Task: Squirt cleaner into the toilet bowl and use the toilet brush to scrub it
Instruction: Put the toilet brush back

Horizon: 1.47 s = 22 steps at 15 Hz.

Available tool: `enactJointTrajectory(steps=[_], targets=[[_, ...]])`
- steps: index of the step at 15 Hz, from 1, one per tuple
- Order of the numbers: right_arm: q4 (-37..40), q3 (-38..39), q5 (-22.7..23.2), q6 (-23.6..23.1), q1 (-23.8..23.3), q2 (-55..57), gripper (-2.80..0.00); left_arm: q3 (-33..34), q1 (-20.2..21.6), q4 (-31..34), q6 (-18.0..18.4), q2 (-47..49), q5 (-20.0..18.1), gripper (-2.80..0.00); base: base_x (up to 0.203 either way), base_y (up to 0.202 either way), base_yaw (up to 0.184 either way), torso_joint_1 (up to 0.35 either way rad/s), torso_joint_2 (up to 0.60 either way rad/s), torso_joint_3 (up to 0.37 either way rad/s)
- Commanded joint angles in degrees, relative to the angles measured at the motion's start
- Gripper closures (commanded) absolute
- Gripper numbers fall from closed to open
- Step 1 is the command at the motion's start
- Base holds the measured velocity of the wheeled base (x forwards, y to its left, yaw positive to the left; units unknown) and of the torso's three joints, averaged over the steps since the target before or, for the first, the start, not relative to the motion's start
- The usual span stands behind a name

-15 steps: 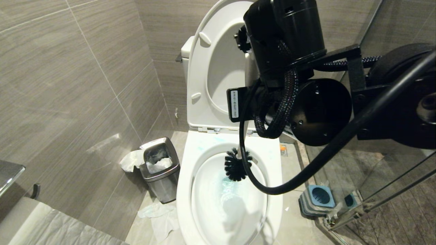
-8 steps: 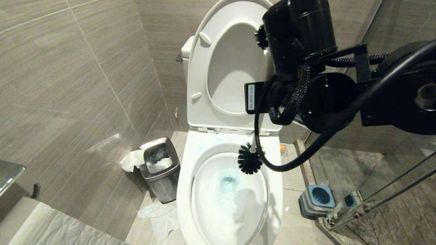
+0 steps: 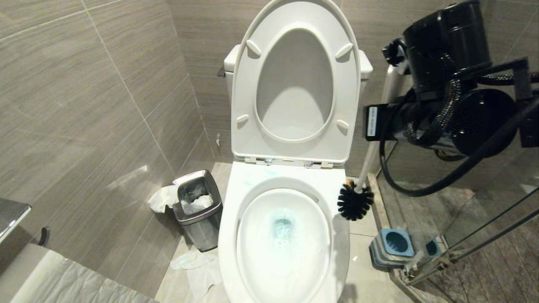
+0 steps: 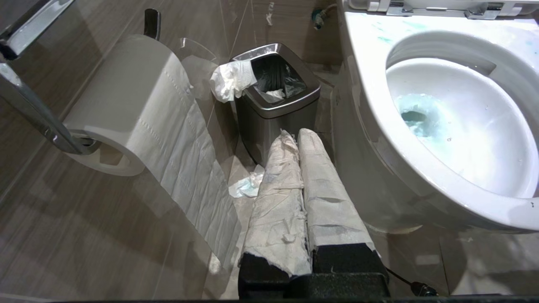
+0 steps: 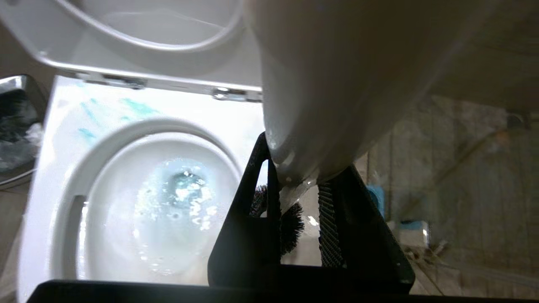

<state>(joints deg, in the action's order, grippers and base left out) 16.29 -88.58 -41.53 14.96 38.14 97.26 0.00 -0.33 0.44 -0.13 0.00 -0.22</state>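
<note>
Bright overhead light, glare on the toilet bowl (image 3: 229, 235), right wrist view blurred, soft shadows.

1. I see the toilet bowl (image 3: 229, 235) as glossy white, seat and lid the same white.
2. The cleaner (image 3: 283, 227) shows as pale turquoise tinted water at the drain, with thin turquoise smears on the rim.
3. The toilet brush (image 3: 355, 201) has black bristles and a whitish handle.
4. Its holder (image 3: 393, 248) is blue on top, with grey ribbed sides and a dark round hole.
5. The waste bin (image 3: 198, 210) is brushed steel with a black liner.
6. Wall tiles (image 3: 84, 105) are grey-brown with fine streaks.
7. My left pincer (image 4: 294, 139) is wrapped in off-white paper over black.
8. My right pincer (image 5: 294, 198) is black.
</note>
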Motion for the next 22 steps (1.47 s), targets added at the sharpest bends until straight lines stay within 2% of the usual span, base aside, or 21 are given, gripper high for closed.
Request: enactJointTrajectory(steps=[1,5,8,11,15,20,22], targets=[[-0.1,4.1,2.1,0.0,-6.4,-5.3,0.00,0.1,0.0,0.0,0.0,0.1,0.0,0.00,0.000,0.000,0.000,0.000,0.00,0.000],[-3.3,10.1,5.6,-0.4,-17.5,-7.5,0.00,0.1,0.0,0.0,0.0,0.1,0.0,0.00,0.000,0.000,0.000,0.000,0.00,0.000],[-10.2,16.8,7.9,-2.9,-22.8,-7.9,0.00,0.1,0.0,0.0,0.0,0.1,0.0,0.00,0.000,0.000,0.000,0.000,0.00,0.000],[-22.7,25.9,11.3,-5.1,-27.0,-6.4,0.00,0.1,0.0,0.0,0.0,0.1,0.0,0.00,0.000,0.000,0.000,0.000,0.00,0.000],[-46.0,40.0,15.4,-7.0,-32.9,-0.1,0.00,0.1,0.0,0.0,0.0,0.1,0.0,0.00,0.000,0.000,0.000,0.000,0.00,0.000],[-62.7,43.3,20.1,-7.9,-38.7,11.1,0.00,0.1,0.0,0.0,0.0,0.1,0.0,0.00,0.000,0.000,0.000,0.000,0.00,0.000],[-68.8,44.0,20.7,-8.3,-39.7,15.9,0.00,0.1,0.0,0.0,0.0,0.1,0.0,0.00,0.000,0.000,0.000,0.000,0.00,0.000]])
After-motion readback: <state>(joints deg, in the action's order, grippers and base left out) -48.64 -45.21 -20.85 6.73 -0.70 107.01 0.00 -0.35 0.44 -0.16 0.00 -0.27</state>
